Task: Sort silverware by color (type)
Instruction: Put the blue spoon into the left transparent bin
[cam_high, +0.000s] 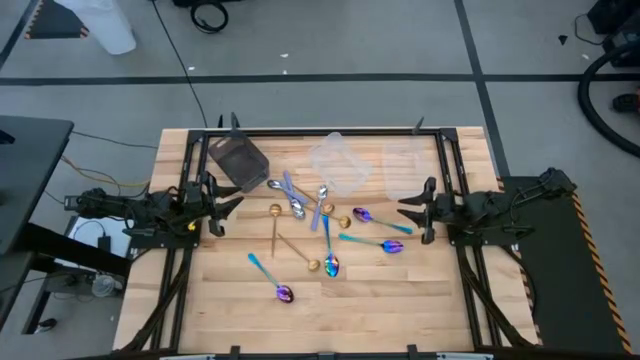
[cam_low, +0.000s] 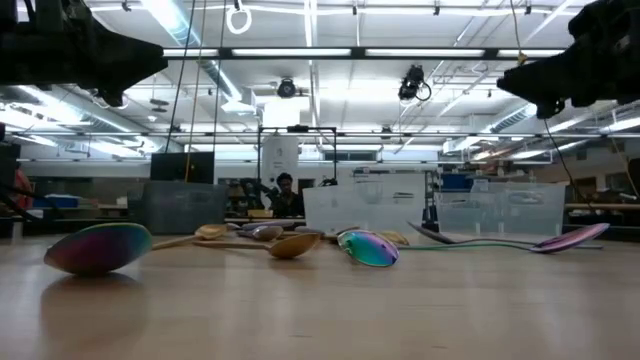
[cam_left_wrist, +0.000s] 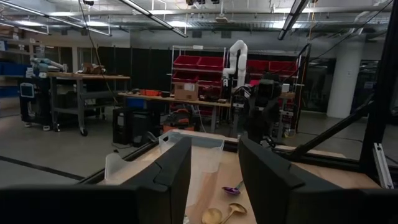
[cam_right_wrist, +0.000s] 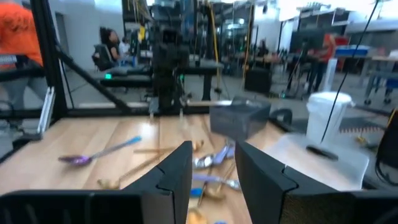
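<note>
Looking down on a light wood-plank table (cam_high: 400, 300) in a black frame, grey floor with dark tape lines around it. Spoons (cam_high: 322, 230) lie loose mid-table, unsorted: silver ones up near the tubs, gold ones crossing in the middle, iridescent teal-handled ones spread toward the front and right. Dark tub (cam_high: 238, 160) at back left, two clear tubs (cam_high: 340, 162) beside it; the right one is faint, edges hard to trace. Left gripper (cam_high: 230, 197) parked at the left edge, fingers apart, nothing between them. Right gripper (cam_high: 412, 216) moving at the right edge, also parted and empty. Both well clear of the spoons. Workshop behind: shelving with red bins, benches, ceiling light strips. A seated person shows far back in the low view, mostly blurred. Exact spoon count unclear where handles overlap
</note>
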